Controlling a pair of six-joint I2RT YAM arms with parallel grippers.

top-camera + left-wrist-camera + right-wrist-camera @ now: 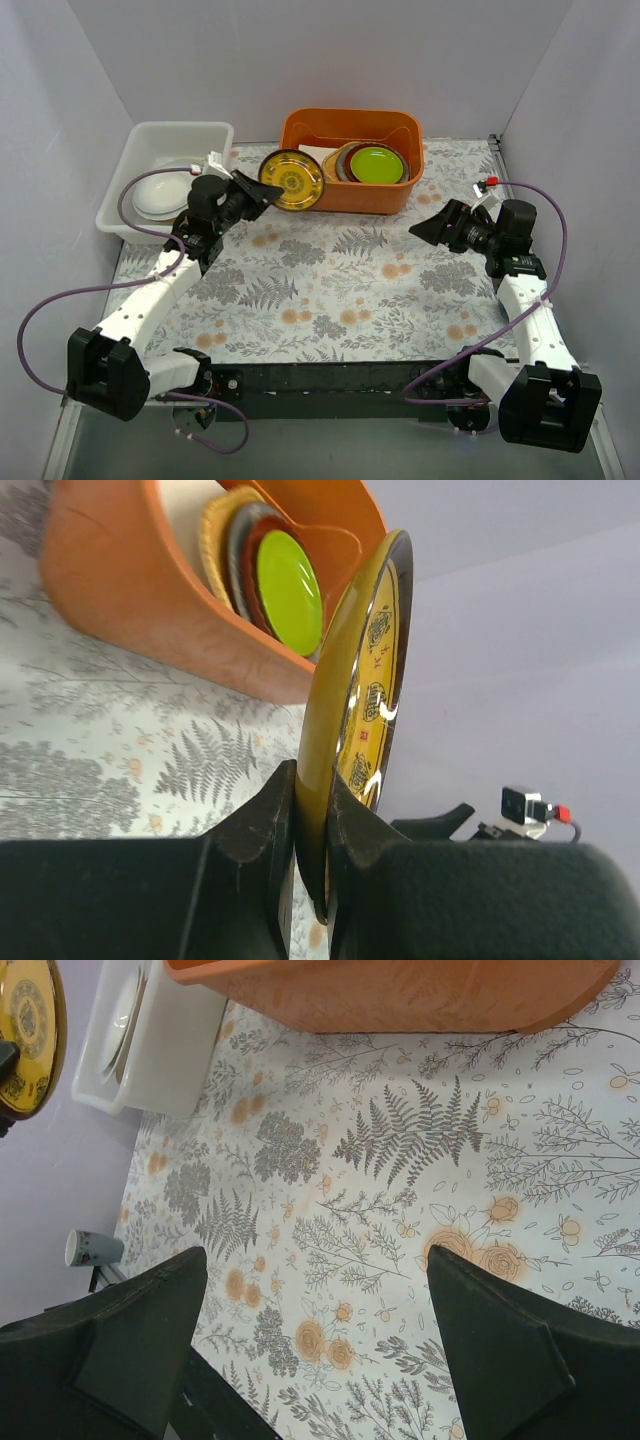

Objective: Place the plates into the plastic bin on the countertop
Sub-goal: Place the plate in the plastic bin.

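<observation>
Reaching out just left of centre, the left hand (pixel 256 192) was clamped on the rim of a round dark brown-gold plate (pixel 291 180). It held the plate on edge above the bench (pixel 330 290), just right of the white translucent plastic bin (pixel 118 215) and in front of the orange tub (pixel 350 195). The plate's glossy face carried gold medallions. White plates (pixel 160 195) lay in the rectangular, rolled-rim bin. The right hand (pixel 428 228) hovered at the right over the fern-printed surface, its black jaws wide apart and empty.

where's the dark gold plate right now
Top view: the dark gold plate is clamped upright in the left gripper, left of centre, in front of the left end of the orange tub and right of the white bin.
</observation>
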